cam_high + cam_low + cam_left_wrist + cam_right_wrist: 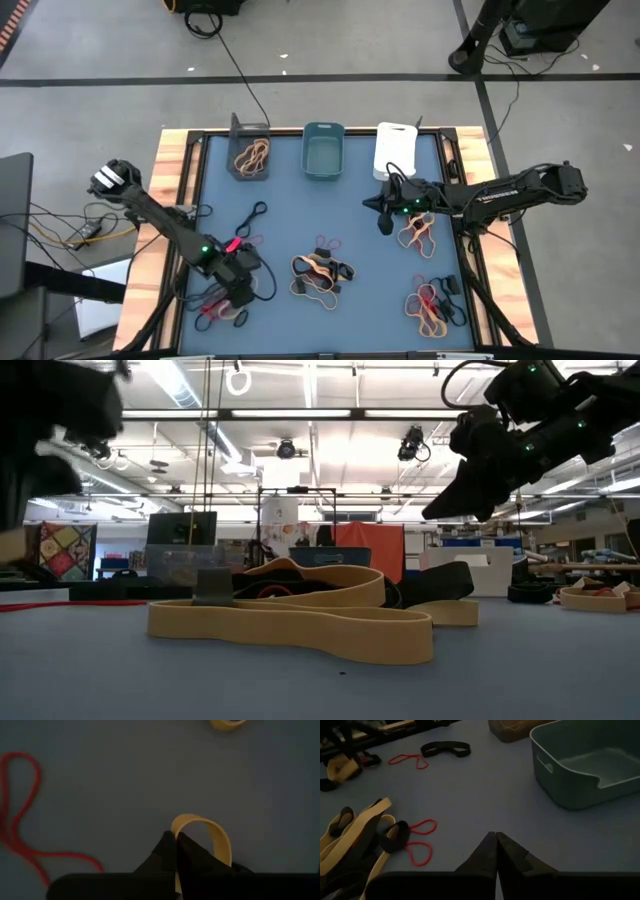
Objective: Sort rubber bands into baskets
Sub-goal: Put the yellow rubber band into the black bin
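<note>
Left gripper pinched tight on a tan rubber band, its loop arching up just beside the fingertips; a red band lies apart on the mat; step in hand looks like the pick-up, and the next move calls for a lift and a carry to the dark grey basket, well away at the far edge and already holding tan loops; teal basket and white basket sit beside it; right gripper closed on nothing, hovering over bare mat near the teal basket.
</note>
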`<action>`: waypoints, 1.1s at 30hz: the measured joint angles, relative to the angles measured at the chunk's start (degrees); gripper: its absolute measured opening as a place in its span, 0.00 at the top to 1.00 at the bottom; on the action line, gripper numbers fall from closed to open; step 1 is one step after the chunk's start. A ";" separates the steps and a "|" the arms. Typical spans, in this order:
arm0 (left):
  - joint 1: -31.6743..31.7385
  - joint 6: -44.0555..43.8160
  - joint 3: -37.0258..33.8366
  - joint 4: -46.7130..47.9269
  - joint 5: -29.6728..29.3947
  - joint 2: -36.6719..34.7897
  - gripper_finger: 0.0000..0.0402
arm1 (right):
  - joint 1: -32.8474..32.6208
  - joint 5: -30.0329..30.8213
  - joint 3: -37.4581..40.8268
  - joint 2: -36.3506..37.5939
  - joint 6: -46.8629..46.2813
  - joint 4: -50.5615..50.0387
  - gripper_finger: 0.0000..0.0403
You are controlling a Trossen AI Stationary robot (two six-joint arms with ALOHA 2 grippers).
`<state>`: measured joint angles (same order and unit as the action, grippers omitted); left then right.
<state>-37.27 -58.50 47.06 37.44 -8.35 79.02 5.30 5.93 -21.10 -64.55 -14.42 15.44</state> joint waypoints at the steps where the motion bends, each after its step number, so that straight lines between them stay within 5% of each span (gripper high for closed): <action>1: 0.16 0.00 1.88 2.55 -0.37 0.00 0.99 | 0.00 0.00 0.00 0.00 0.35 -0.34 0.97; 7: 0.19 0.02 14.92 20.85 -8.23 -0.02 0.99 | 0.00 0.00 0.00 0.00 1.66 -3.72 0.92; 16: 3.25 -5.31 28.00 45.59 -33.83 -0.09 0.99 | 0.02 0.39 0.00 0.00 -0.81 -3.79 0.90; 23: 14.34 -7.51 28.92 52.79 -38.56 -0.11 0.99 | 0.02 0.53 0.00 0.00 -0.81 -3.46 0.95; 33: 34.23 5.67 28.92 51.29 -41.69 -0.09 0.99 | 0.02 2.18 0.00 0.00 1.19 -5.37 0.95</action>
<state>-3.04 -52.83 75.99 88.72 -50.04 78.94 5.32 8.12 -21.10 -64.55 -13.22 10.08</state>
